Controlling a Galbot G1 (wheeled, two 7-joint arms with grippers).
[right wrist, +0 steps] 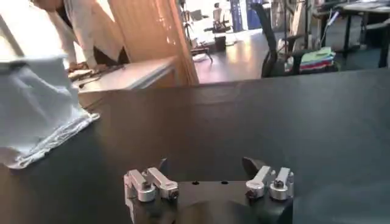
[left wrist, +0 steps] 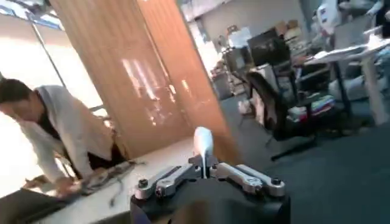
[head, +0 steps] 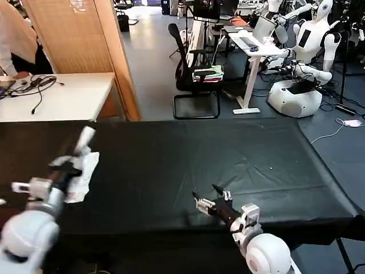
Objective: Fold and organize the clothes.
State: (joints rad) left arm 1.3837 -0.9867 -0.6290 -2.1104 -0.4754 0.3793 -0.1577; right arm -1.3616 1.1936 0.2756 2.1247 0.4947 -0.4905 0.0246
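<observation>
Left gripper (head: pixel 84 141) is clamped on a bunched white T-shirt (head: pixel 81 171), lifted above the left end of the black table (head: pixel 251 165). Right gripper (head: pixel 209 194) hovers low near the front edge, fingers apart, holding nothing. Between them the dark tabletop lies bare and wide. No print is readable.

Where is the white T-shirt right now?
In the head view the white T-shirt hangs bunched from the left claw, over the left side of the black table; the right claw is open and empty.
</observation>
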